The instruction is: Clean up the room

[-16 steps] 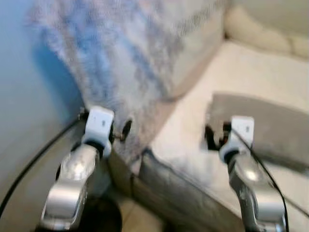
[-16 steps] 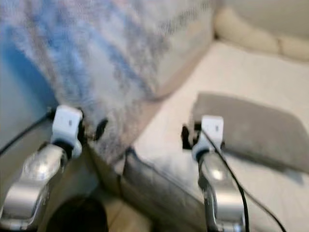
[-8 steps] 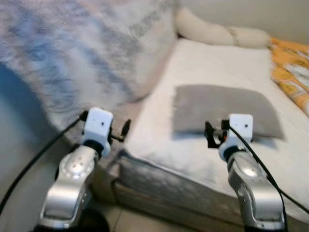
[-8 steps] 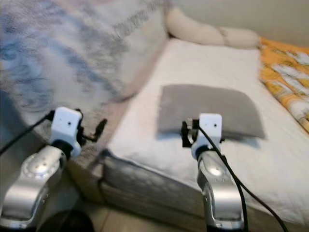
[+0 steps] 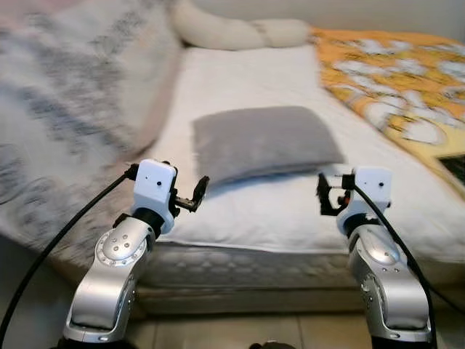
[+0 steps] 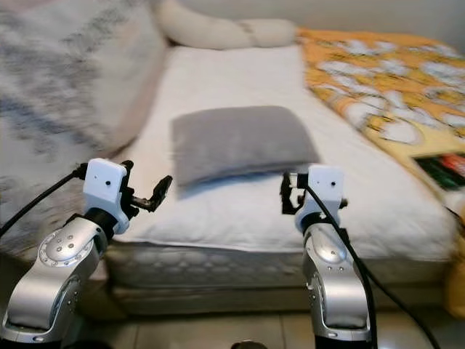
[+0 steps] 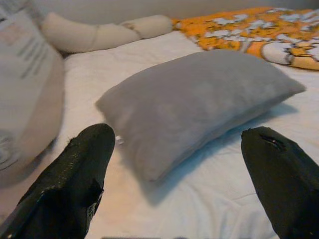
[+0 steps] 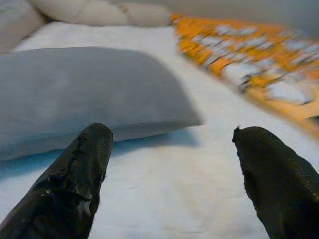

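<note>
A dark flat thing [image 6: 443, 169] sits on the right edge of the bed, cut by the frame and too blurred to name. The patterned blanket [image 5: 65, 131] on the left is smeared with blur too, its edges running out of view. Floor tiles show only as a thin strip below the mattress.

Now the jaws. Left gripper [image 7: 184, 184] is spread wide, both black fingers [image 7: 75, 174] far apart, holding nothing, touching nothing, aimed at the near corner of the grey pillow [image 5: 261, 142]. Right gripper [image 8: 179, 179] is just as wide, empty, hanging over bare white sheet [image 5: 290, 211] with the pillow's right end just ahead of it. Both silver arms are raised in front of the near mattress edge, one to each side of the pillow.

The pillow lies flat in the middle of the bed, on the sheet, apart from both grippers. Behind it, against the wall, a long cream bolster [image 5: 232, 33] lies across the head of the bed. An orange quilt [image 5: 392, 80] with white shapes covers the right side, well clear of the pillow.
</note>
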### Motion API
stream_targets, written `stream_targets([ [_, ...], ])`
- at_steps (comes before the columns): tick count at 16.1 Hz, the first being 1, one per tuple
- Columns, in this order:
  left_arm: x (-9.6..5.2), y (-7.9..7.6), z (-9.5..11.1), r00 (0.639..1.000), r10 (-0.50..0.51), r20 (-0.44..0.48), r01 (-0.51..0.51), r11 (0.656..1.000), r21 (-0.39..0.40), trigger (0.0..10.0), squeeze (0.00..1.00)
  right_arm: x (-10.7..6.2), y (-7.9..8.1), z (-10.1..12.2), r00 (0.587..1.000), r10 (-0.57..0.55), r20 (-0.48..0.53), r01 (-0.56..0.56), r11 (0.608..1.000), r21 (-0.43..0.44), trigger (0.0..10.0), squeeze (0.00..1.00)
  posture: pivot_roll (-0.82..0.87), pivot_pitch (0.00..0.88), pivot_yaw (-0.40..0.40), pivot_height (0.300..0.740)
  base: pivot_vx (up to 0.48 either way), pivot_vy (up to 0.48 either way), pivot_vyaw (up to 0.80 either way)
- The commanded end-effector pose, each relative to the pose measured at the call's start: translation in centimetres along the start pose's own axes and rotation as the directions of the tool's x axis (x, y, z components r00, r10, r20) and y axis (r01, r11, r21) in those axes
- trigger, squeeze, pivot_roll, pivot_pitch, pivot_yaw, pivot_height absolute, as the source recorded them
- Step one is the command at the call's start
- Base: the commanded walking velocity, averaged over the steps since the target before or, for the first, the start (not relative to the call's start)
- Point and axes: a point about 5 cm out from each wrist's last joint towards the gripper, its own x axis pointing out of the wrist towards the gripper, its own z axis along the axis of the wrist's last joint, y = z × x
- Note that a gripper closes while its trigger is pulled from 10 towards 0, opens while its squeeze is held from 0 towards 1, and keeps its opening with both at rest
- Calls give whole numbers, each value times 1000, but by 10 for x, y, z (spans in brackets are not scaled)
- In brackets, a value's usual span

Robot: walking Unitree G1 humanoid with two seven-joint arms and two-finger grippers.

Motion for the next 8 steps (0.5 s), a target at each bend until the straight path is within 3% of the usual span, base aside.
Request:
stream_targets([
  [1,0,2,0,1000,18,3,-18,1000,23,10000,0,0,8,-3,996,84,-13,-84,996,-1,10000,0,-7,0,7,740,0,0,-744],
  [2,-1,2,0,1000,27,16,-28,999,22,10000,0,-4,13,-9,985,163,-53,-161,986,48,10000,0,-5,0,4,740,0,0,0],
  [5,-3,2,0,999,33,17,-33,999,4,10000,0,-4,9,-12,991,113,-69,-113,994,13,10000,0,-3,0,0,740,318,0,0],
  [8,-4,1,-1,999,33,11,-33,999,8,10000,0,-4,10,-11,988,142,-56,-139,989,41,10000,0,0,0,-9,740,326,0,0],
])
